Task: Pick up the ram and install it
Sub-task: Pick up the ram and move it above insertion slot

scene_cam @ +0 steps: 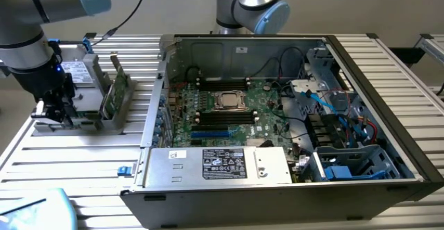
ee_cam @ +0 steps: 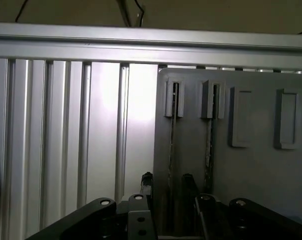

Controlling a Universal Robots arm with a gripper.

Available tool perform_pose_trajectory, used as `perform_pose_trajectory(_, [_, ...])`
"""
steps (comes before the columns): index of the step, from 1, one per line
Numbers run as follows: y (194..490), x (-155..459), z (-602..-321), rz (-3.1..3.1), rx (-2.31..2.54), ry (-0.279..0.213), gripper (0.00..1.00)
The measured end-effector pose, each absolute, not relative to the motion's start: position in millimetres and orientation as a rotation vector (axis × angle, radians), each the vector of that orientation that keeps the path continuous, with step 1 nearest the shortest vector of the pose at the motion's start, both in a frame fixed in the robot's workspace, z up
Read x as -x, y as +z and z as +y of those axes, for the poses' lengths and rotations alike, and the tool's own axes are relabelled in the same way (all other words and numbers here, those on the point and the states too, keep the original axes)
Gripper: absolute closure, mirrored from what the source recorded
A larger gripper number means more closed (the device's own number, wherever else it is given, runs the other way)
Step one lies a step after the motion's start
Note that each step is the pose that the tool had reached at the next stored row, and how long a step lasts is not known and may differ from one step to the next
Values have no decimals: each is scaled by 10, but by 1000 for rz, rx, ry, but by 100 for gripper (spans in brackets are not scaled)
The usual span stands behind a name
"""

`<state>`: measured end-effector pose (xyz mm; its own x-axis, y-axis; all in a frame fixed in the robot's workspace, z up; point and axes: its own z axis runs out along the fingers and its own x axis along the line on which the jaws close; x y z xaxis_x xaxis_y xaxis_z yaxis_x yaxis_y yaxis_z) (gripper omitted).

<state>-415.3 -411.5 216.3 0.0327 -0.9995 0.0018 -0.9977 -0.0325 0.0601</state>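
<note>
1. The gripper [scene_cam: 59,113] is seen low over the near end of a gray holder [scene_cam: 69,127] on the slatted table [scene_cam: 69,157].
2. The jaws are spread apart and nothing is gripped. In the wrist view the gripper [ee_cam: 167,184] shows two black fingertips [ee_cam: 147,181] with a clear gap between them.
3. The ram [scene_cam: 116,87] is stood on edge in the holder, right under the gripper.
4. In the wrist view the holder [ee_cam: 256,170] is seen past the fingertips. Two of its slotted guides carry thin dark edges; one edge lines up with the gap, and contact cannot be told.
5. Beyond the holder, on the exterior view's right, an open computer case [scene_cam: 243,45] is laid flat. Its motherboard [scene_cam: 271,92] and long black slots [scene_cam: 223,117] are exposed.
</note>
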Motion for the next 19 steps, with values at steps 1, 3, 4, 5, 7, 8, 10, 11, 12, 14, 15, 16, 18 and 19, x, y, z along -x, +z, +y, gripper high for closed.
perform_pose_trajectory(1, [2152,4153,-4117,-2153,-2225,-63,63])
perform_pose_trajectory(3, [2131,4153,-4119,-2154,-2225,-63,63])
perform_pose_trajectory(4, [2120,4153,-4120,-2154,-2225,-63,63])
perform_pose_trajectory(5, [2110,4153,-4121,-2154,-2225,-63,63])
perform_pose_trajectory(7, [2088,4153,-4122,-2153,-2225,-63,63])
perform_pose_trajectory(8, [2076,4153,-4122,-2154,-2225,-63,63])
perform_pose_trajectory(10, [2050,4153,-4123,-2154,-2225,-63,63])
perform_pose_trajectory(11, [2038,4153,-4123,-2154,-2225,-63,63])
perform_pose_trajectory(12, [2025,4153,-4123,-2154,-2225,-63,63])
perform_pose_trajectory(14, [2001,4153,-4123,-2154,-2225,-63,63])
perform_pose_trajectory(15, [1989,4153,-4123,-2154,-2225,-63,63])
perform_pose_trajectory(16, [1978,4153,-4123,-2154,-2225,-63,63])
perform_pose_trajectory(18, [1961,4153,-4123,-2154,-2225,-63,63])
perform_pose_trajectory(19, [1960,4153,-4123,-2154,-2225,-64,63])
